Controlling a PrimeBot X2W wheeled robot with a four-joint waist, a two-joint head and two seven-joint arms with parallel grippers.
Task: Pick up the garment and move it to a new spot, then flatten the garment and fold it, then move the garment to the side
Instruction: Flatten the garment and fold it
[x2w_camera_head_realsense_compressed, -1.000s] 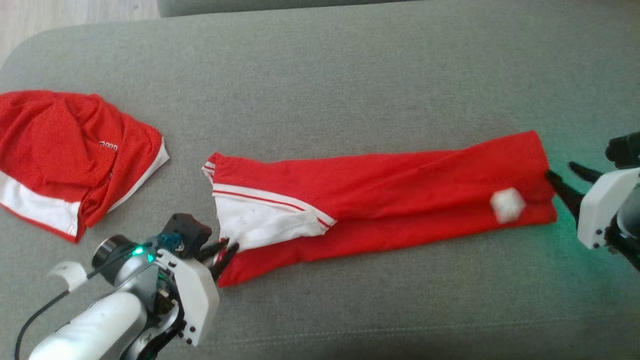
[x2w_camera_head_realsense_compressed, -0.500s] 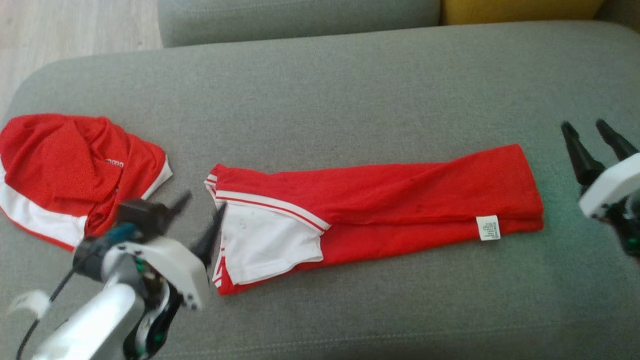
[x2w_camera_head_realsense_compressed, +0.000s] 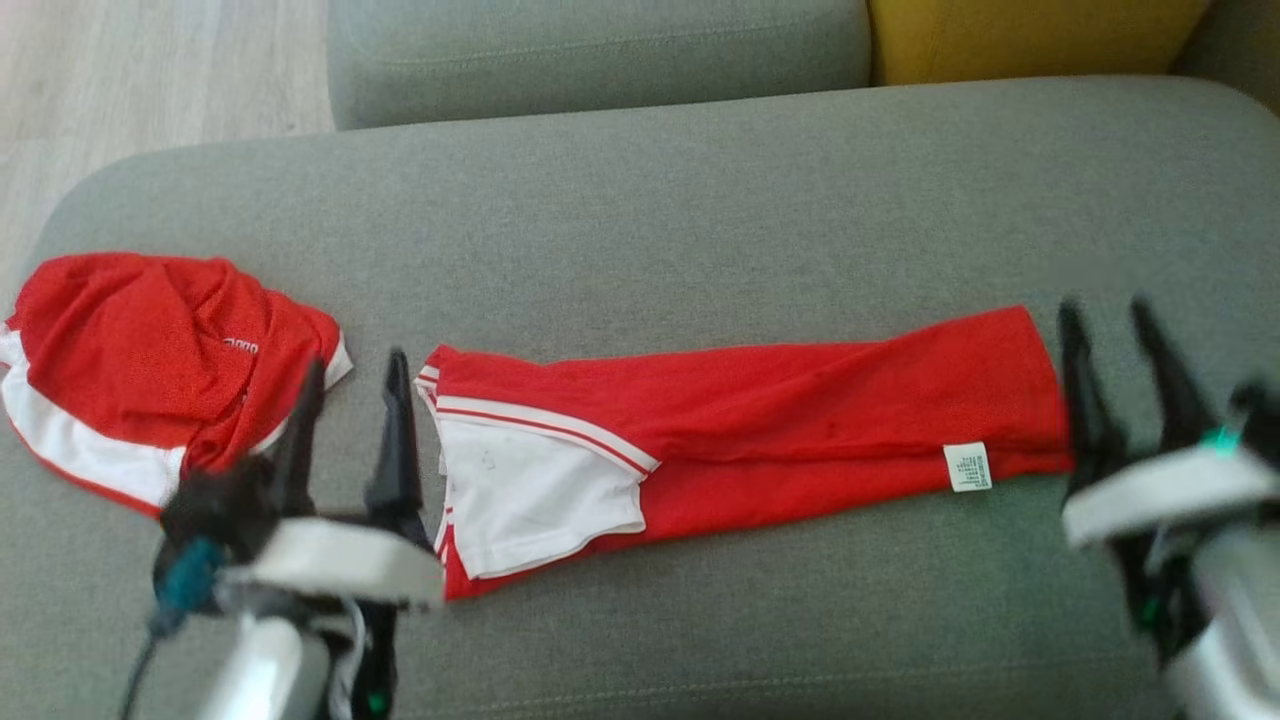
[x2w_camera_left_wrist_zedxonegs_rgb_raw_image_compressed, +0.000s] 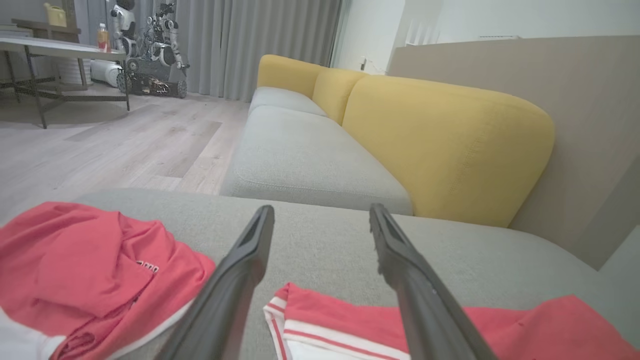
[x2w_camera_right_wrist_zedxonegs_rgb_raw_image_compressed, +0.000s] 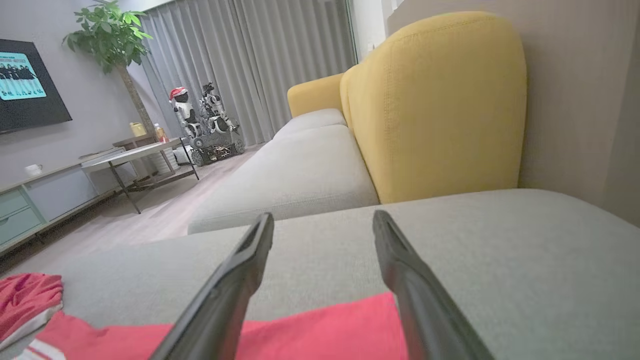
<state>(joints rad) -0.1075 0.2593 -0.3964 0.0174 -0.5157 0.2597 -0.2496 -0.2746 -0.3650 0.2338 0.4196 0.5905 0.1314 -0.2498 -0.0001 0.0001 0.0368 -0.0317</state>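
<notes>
Both grippers hang with fingers spread wide and holding nothing over a grey seat cushion; the left gripper and the right gripper bracket the garment, a red shirt lying in a long, narrow strip between them; its white-striped end sits just right of the left gripper's right-hand finger, its hem end with the white label just left of the right gripper's left-hand finger.

The lengthwise fold looks done and an end-to-end fold appears next; to do it well, each pair of fingers should come down squarely on a near corner, pinch every layer at once, and carry one end over the other with the edges kept in line, lest the loose white sleeve slide out.

The cushion bears two things: the strip, and a second red garment, crumpled, beyond the left gripper's left-hand finger.
</notes>
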